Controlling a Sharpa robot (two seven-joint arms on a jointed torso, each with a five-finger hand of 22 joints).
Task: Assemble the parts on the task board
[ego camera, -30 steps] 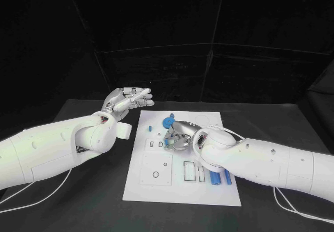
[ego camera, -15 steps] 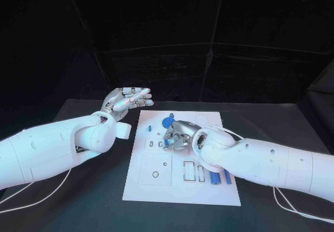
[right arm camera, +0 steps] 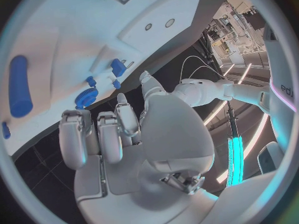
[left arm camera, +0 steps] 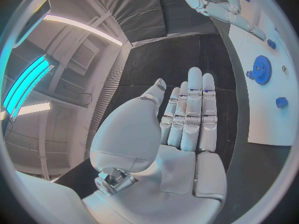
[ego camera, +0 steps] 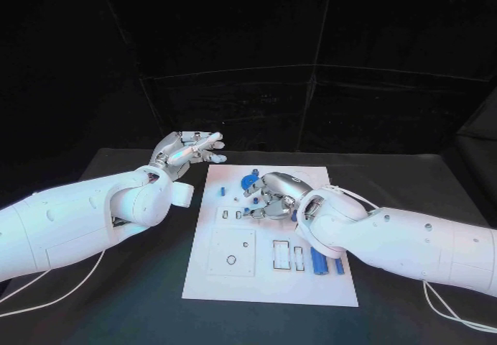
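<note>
R hand (ego camera: 271,195) is hovering low over the upper middle of the board (ego camera: 311,287), fingers curled downward. Can't tell whether it's gripping a part or just closing on nothing; wrist view shows bent fingers w/ no part clearly between them.

L hand (ego camera: 189,149) is hanging over bare table (ego camera: 124,302) just off the board's far-L corner, fingers straight and together, palm flat, holding nothing.

Blue gear (ego camera: 251,180) is sitting near the board's far end, just beside the R hand. Small peg (ego camera: 222,191) is standing to its L. Two long blue bars (ego camera: 320,264) are lying near the board's near-R area, partly under the R arm. Small parts by the slots under the R hand are too tiny to judge.

Progress, as a guess: early to mid. Gear looks seated, but bars are lying loose and several cutouts are showing white, e.g. the rect. slots (ego camera: 281,253) beside the bars. Most fitting probably left.
</note>
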